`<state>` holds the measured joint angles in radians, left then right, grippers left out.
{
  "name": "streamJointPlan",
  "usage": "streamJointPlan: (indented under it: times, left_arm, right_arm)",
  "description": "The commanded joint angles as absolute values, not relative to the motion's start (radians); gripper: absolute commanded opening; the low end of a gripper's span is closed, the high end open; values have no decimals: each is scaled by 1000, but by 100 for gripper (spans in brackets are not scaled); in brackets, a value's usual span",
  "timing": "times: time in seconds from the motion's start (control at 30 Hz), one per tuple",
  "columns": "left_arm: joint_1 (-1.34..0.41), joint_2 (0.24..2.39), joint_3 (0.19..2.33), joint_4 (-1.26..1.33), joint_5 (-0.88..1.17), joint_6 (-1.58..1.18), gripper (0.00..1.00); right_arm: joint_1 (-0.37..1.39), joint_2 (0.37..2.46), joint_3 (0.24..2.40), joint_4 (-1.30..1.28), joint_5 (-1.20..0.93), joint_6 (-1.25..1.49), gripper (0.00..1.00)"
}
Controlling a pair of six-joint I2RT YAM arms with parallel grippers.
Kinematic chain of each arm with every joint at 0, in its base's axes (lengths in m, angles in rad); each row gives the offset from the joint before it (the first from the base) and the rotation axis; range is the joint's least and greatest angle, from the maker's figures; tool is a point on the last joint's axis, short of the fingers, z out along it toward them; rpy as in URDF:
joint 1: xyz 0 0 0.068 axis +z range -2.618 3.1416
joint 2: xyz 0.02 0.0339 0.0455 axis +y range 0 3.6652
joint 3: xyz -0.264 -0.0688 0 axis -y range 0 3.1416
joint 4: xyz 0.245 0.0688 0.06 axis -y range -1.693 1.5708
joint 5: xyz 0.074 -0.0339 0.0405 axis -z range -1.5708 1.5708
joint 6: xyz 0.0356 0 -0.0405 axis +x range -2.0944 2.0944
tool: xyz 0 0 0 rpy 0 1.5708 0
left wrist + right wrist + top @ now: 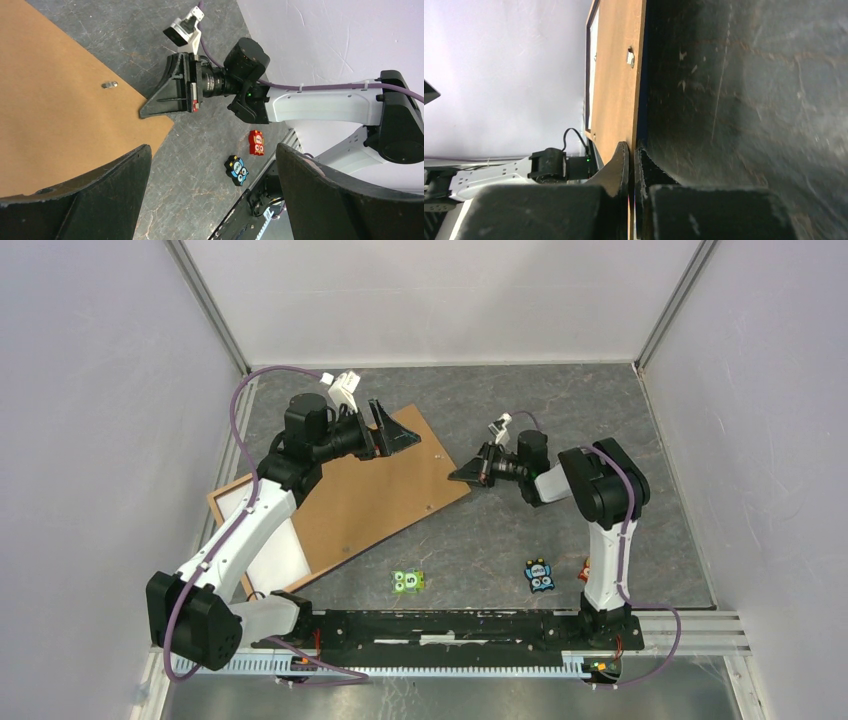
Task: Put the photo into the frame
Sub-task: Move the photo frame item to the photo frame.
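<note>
green tile (408, 581): on the table (500, 540) just off the near corner of the brown board (370, 490); a white round patch on its top carries one dark figure that reads as a 5, small in the overhead view
blue tile (540, 576): to the right of the green tile, farther from the brown board; white and dark marks drawn like a face with two round eyes, any letters or digits too small to tell
red tile (256, 142): just beyond the blue tile, farthest from the brown board; pale marks on its face, too small to read
</note>
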<state>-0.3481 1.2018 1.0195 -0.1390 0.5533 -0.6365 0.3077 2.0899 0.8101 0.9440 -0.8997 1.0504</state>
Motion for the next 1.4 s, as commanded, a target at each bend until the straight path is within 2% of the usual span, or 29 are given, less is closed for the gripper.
streamJointPlan:
  times: [0.0,0.3,0.43,0.8,1.07,1.37]
  left_arm:
    - [-340,1181,1029,-110,577,-661,100]
    - [-340,1174,1029,-108,584,-663,100]
    - [-339,1171,1028,-105,587,-668,100]
    - [-340,1172,1025,-107,572,-658,100]
    - [-340,1192,1025,-111,568,-655,100]
    - [-340,1203,1026,-112,571,-658,100]
  right_arm:
    - [344,2067,929,815,-821,878,0]
    - [407,2117,1103,667,-799,823,0]
    - [425,2135,1131,679,-829,833,0]
    - [372,2118,1100,676,-878,830,0]
    - [316,2067,1094,407,-824,590,0]
    - [258,2000,1008,448,-879,544,0]
